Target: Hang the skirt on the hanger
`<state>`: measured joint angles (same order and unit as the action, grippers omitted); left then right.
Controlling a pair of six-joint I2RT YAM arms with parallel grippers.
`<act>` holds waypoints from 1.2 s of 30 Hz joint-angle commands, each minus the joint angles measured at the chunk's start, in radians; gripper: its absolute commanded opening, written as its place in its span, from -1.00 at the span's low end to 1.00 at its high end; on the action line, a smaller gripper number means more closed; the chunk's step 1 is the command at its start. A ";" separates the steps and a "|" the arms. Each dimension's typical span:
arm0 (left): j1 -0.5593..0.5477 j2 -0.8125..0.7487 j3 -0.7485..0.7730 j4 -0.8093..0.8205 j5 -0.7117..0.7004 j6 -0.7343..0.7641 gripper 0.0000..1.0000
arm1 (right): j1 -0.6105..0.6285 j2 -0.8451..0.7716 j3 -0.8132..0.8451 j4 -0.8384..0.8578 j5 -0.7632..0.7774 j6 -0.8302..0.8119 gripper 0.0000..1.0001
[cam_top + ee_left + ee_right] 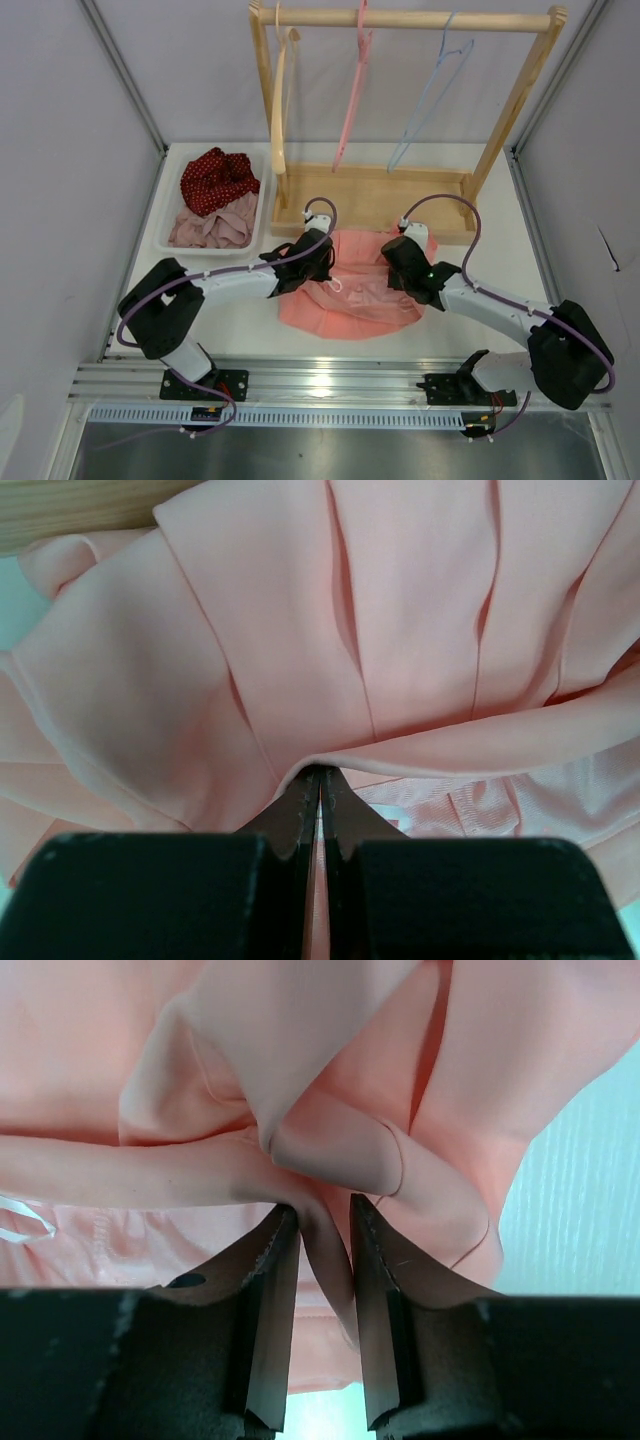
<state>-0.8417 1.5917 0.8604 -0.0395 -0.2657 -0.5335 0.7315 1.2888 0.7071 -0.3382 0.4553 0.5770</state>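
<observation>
From above, the salmon-pink skirt (350, 295) lies spread on the white table (500, 250), just near of the wooden rack (405, 18) and its base board. The left gripper (318, 258) sits on the skirt's left part and the right gripper (397, 258) on its right part. The pale blue hanger (430, 95) hangs from the right part of the rack's rail, with a pink hanger (353, 90) in the middle and a wooden hanger (283, 90) at the left. At far left, a white tray (165, 215) holds a red dotted cloth (215, 178) and a mauve cloth (215, 228).

In the left wrist view, the jaws are almost together, pinching a folded edge of the pleated skirt.

In the right wrist view, the jaws stand narrow, with a bunched fold of skirt loose between them and bare table at the right.
</observation>
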 commanded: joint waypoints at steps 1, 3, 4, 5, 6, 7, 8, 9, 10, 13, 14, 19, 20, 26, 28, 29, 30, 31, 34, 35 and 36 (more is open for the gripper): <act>0.032 -0.002 0.023 0.010 -0.021 -0.006 -0.87 | -0.073 -0.036 0.045 -0.002 -0.028 -0.066 -0.38; 0.042 -0.006 0.019 0.016 -0.014 -0.006 -0.87 | -0.131 -0.017 0.038 0.043 -0.239 -0.112 -0.54; 0.043 -0.007 0.014 0.016 -0.015 -0.008 -0.87 | -0.165 -0.008 0.035 0.068 -0.348 -0.127 -0.65; 0.044 -0.006 0.014 0.016 -0.015 -0.008 -0.87 | -0.223 0.012 0.031 0.096 -0.465 -0.140 -0.77; 0.046 -0.007 0.009 0.016 -0.015 -0.008 -0.87 | -0.247 0.023 0.031 0.143 -0.597 -0.144 -0.80; 0.046 -0.009 0.009 0.016 -0.015 -0.008 -0.87 | -0.262 0.039 0.034 0.165 -0.842 -0.138 -0.80; 0.046 -0.016 0.002 0.018 -0.015 -0.010 -0.87 | -0.277 0.084 0.040 0.204 -0.953 -0.126 -0.84; 0.046 -0.022 -0.006 0.021 -0.017 -0.013 -0.86 | -0.277 0.107 0.048 0.224 -1.039 -0.076 -0.86; 0.047 -0.025 -0.008 0.023 -0.017 -0.014 -0.86 | -0.277 0.127 0.046 0.252 -1.179 -0.045 -0.91; 0.049 -0.039 -0.015 0.018 -0.018 -0.019 -0.84 | -0.276 0.158 -0.027 0.543 -1.322 0.180 -0.98; 0.049 -0.044 -0.020 0.020 -0.020 -0.019 -0.83 | -0.274 0.164 -0.034 0.638 -1.374 0.217 -0.98; 0.059 -0.050 -0.044 0.012 -0.023 -0.043 -0.77 | -0.340 0.210 -0.038 0.792 -1.442 0.351 -0.94; 0.059 -0.052 -0.050 0.015 -0.027 -0.046 -0.76 | -0.360 0.225 -0.037 0.780 -1.446 0.353 -0.94; 0.062 -0.067 -0.086 0.015 -0.038 -0.072 -0.72 | -0.500 0.342 -0.084 0.714 -1.362 0.261 -0.94; 0.062 -0.065 -0.083 0.016 -0.038 -0.077 -0.71 | -0.521 0.363 -0.084 0.609 -1.290 0.204 -0.90; 0.062 -0.062 -0.084 0.016 -0.038 -0.077 -0.68 | -0.523 0.366 -0.078 0.566 -1.241 0.146 -0.85; 0.062 -0.062 -0.083 0.016 -0.033 -0.077 -0.67 | -0.521 0.366 -0.078 0.539 -1.198 0.133 -0.83; 0.062 -0.062 -0.081 0.016 -0.035 -0.076 -0.66 | -0.524 0.366 -0.081 0.529 -1.139 0.123 -0.75; 0.062 -0.058 -0.072 0.015 -0.035 -0.071 -0.58 | -0.511 0.348 -0.057 0.376 -0.958 0.058 -0.62; 0.062 -0.058 -0.072 0.019 -0.030 -0.066 -0.55 | -0.495 0.337 -0.049 0.348 -0.917 0.041 -0.55; 0.062 -0.061 -0.070 0.026 -0.017 -0.065 -0.53 | -0.489 0.331 -0.031 0.315 -0.887 0.015 -0.52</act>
<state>-0.7887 1.5566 0.7868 -0.0242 -0.2790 -0.5945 0.2298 1.6463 0.6376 0.1448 -0.6781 0.7113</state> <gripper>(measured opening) 0.224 0.221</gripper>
